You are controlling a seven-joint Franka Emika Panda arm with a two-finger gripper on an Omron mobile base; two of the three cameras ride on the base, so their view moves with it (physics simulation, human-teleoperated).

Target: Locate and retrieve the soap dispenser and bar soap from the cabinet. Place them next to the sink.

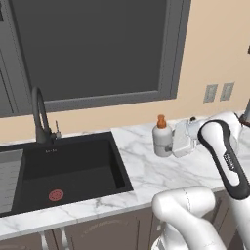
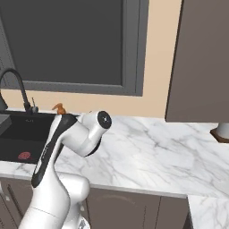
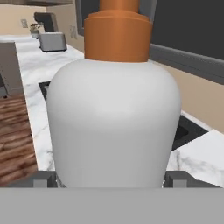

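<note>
The soap dispenser, a white rounded bottle with an orange pump top, is held upright above the marble counter just right of the sink. My gripper reaches it from the right, with one finger on each side of the bottle's body. In the hand view the soap dispenser sits between my two fingertips, and the gripper is shut on it. From the right base view, only the dispenser's orange pump peeks out behind my arm. The brown wall cabinet hangs at the right. The bar soap is out of view.
A tall black faucet rises behind the sink. A dark window spans the wall, with wall outlets to its right. A toaster stands far along the counter. Bare marble counter stretches to the right.
</note>
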